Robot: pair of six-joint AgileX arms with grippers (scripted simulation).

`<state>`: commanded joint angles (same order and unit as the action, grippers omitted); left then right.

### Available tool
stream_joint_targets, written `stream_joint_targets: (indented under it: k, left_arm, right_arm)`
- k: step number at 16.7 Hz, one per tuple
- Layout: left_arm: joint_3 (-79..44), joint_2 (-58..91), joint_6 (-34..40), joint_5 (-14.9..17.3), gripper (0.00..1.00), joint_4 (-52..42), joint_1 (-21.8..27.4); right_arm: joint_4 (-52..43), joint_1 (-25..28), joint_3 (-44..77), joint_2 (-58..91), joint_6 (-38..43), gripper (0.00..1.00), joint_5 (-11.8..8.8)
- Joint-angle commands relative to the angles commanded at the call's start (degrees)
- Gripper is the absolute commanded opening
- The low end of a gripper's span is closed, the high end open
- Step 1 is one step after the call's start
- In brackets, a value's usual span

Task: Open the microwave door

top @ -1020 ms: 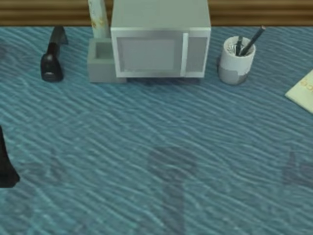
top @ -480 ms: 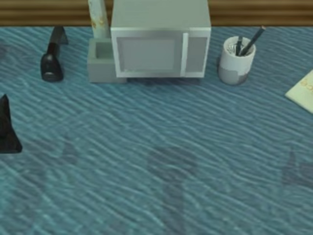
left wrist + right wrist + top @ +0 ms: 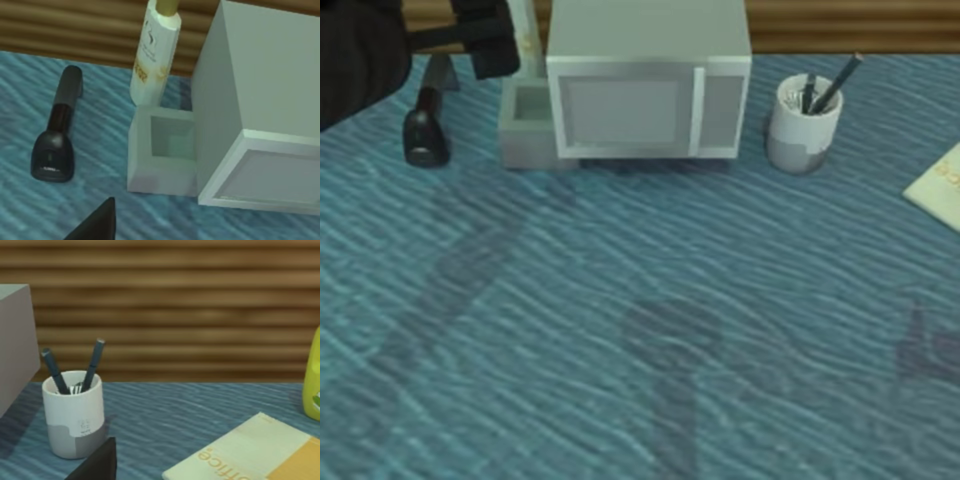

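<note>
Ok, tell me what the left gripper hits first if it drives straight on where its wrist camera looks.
Probably the small grey holder beside the microwave, though depth is unclear. The left gripper hovers over the table's far left.

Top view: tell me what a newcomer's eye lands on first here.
The pale microwave at the table's far edge, its microwave door shut. At the top left corner, the dark left arm hangs over the black scanner beside the grey holder. Right of the microwave stands a pen cup.
</note>
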<state>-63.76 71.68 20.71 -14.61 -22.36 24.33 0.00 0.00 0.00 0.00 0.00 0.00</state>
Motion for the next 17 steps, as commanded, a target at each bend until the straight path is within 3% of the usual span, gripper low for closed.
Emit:
stream_joint_targets:
  k: [9, 17]
  left_arm:
    - [-39.7, 47.7, 12.9, -9.0, 1.00, -14.1, 15.1]
    - [-48.3, 57.2, 15.7, -11.1, 1.00, -17.8, 18.6]
  right_arm:
    - [0.0, 0.0, 0.0, 0.0, 0.0, 1.00, 0.0]
    - [0.0, 0.0, 0.0, 0.0, 0.0, 1.00, 0.0]
